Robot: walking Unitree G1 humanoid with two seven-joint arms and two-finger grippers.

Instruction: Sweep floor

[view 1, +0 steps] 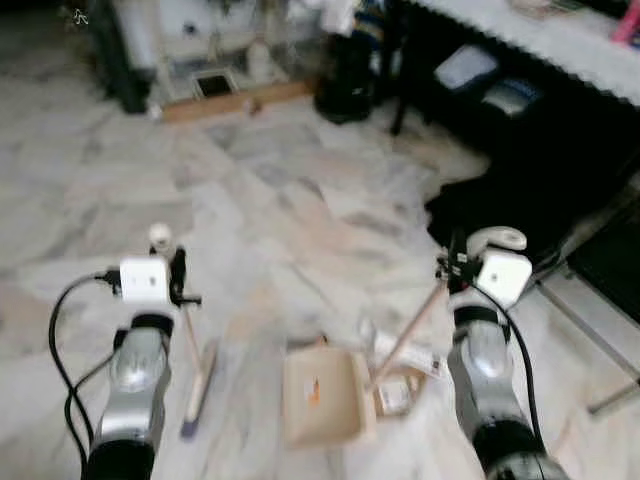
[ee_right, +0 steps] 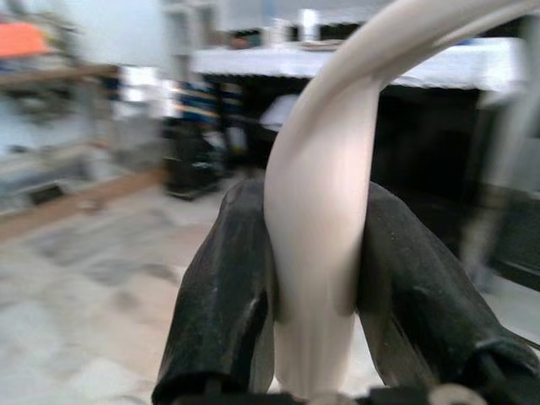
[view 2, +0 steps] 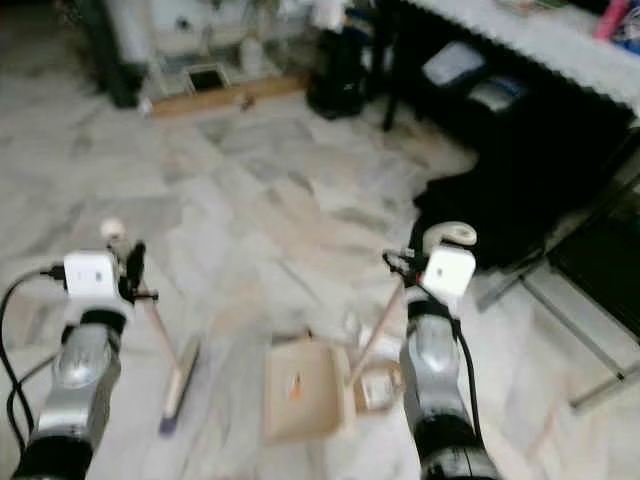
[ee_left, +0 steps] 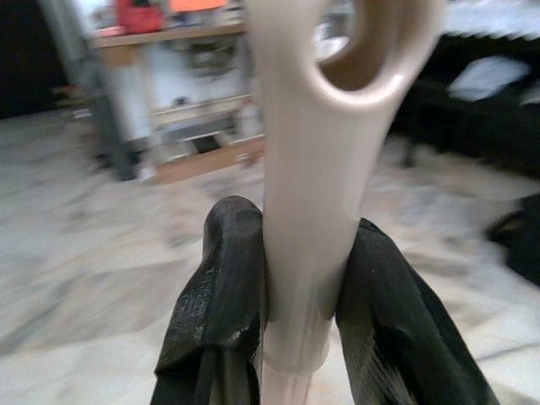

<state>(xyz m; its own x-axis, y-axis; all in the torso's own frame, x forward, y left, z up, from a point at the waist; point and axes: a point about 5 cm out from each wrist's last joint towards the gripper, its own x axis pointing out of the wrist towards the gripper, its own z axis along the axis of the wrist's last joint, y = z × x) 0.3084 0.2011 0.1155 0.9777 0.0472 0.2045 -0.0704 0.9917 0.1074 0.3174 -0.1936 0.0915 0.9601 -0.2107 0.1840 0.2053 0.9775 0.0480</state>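
My left gripper (view 1: 178, 275) is shut on the top of a cream broom handle (ee_left: 321, 169). The stick slants down to the broom head (view 1: 200, 385), which rests on the marble floor. My right gripper (view 1: 455, 262) is shut on the curved cream handle (ee_right: 325, 169) of a long-handled dustpan. The beige pan (view 1: 320, 395) lies flat on the floor between my two arms. Crumpled paper and wrapper litter (view 1: 405, 372) lies just right of the pan, beside its stick. The broom head is a short way left of the pan and apart from it.
A dark table with a white cloth (view 1: 560, 40) runs along the back right, with a black heap (view 1: 480, 205) on the floor before it. Metal legs (view 1: 590, 330) cross the floor at the right. A wooden board (view 1: 235, 100) and a black bin (view 1: 345, 85) stand at the back.
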